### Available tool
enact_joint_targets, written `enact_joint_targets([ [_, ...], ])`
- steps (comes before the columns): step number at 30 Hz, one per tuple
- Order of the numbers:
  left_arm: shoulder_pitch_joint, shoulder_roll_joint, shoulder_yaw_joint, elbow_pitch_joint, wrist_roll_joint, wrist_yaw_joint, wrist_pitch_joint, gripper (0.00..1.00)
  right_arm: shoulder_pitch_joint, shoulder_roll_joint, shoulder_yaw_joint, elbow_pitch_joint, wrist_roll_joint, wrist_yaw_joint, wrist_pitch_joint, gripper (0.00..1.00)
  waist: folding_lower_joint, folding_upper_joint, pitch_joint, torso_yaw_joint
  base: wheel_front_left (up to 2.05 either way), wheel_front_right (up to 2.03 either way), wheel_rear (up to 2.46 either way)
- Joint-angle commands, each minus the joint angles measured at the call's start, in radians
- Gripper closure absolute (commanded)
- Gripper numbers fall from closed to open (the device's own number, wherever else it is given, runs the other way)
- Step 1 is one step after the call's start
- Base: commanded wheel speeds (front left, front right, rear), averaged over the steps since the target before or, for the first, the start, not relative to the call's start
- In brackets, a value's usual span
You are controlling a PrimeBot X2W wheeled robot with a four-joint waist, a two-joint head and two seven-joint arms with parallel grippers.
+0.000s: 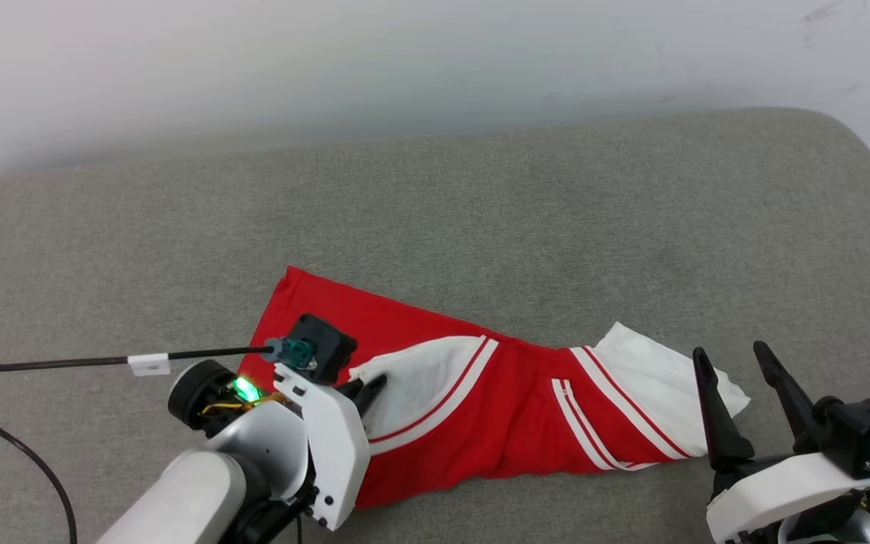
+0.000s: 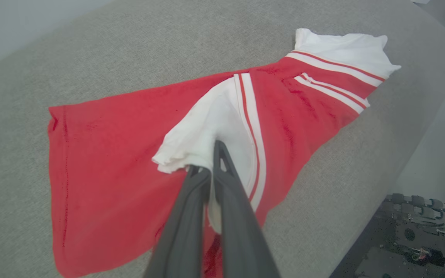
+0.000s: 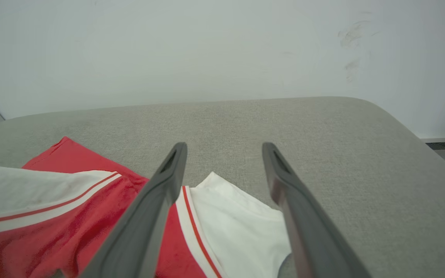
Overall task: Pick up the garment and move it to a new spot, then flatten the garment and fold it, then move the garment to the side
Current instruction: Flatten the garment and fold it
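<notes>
Place: bare test room, I think
My worktop: grey fabric pad (image 1: 556, 204), mid-frame
Backdrop: scuffed white wall (image 1: 405, 60), top

I'm looking at a grey fabric surface (image 1: 556, 196) with a rounded far-right corner, running up against a white wall (image 1: 405, 60); I'm seeing faint dark scuffs (image 3: 352, 34) on that wall.

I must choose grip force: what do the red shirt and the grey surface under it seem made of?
The garment: probably soft knit fabric, matte, slightly fuzzy; it drapes and wrinkles where the left gripper pinches its white sleeve. The grey surface: likely woven upholstery cloth over padding, matte; fine weave and rounded edge suggest it.
</notes>
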Motion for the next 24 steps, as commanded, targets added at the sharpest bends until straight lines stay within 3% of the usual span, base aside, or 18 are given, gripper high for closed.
enact_joint_targets([
  [1, -0.019, 0.009, 0.012, -0.011, 0.015, 0.009, -0.021, 1.00, -0.010, 0.002, -0.002, 0.001, -0.002, -0.001, -0.006, 0.00, 0.0000, 0.0000, -0.003, 0.017, 0.00, 0.00, 0.00],
  [10, 0.030, 0.077, 0.121, -0.096, 0.090, 0.127, -0.127, 1.00, 0.008, 0.003, -0.011, -0.023, -0.002, -0.001, 0.012, 0.00, 0.0000, 0.0000, -0.005, 0.095, 0.00, 0.00, 0.00],
  [16, 0.230, 0.121, 0.224, -0.125, 0.052, 0.265, -0.153, 1.00, 0.014, 0.002, -0.012, -0.035, -0.007, -0.001, 0.029, 0.00, 0.0000, 0.0000, -0.006, 0.131, 0.00, 0.00, 0.00],
  [20, 0.371, 0.079, 0.265, -0.058, -0.031, 0.310, -0.186, 1.00, 0.010, 0.002, -0.008, -0.037, -0.007, -0.001, 0.035, 0.00, 0.0000, 0.0000, -0.006, 0.133, 0.00, 0.00, 0.00],
  [23, 0.432, 0.036, 0.269, 0.012, -0.091, 0.302, -0.199, 1.00, 0.007, 0.002, -0.001, -0.040, -0.010, -0.001, 0.037, 0.00, 0.0000, 0.0000, -0.008, 0.129, 0.00, 0.00, 0.00],
  [24, 0.440, 0.024, 0.268, 0.037, -0.107, 0.293, -0.207, 0.84, 0.007, 0.002, 0.000, -0.041, -0.010, -0.001, 0.036, 0.00, 0.0000, 0.0000, -0.009, 0.128, 0.00, 0.00, 0.00],
])
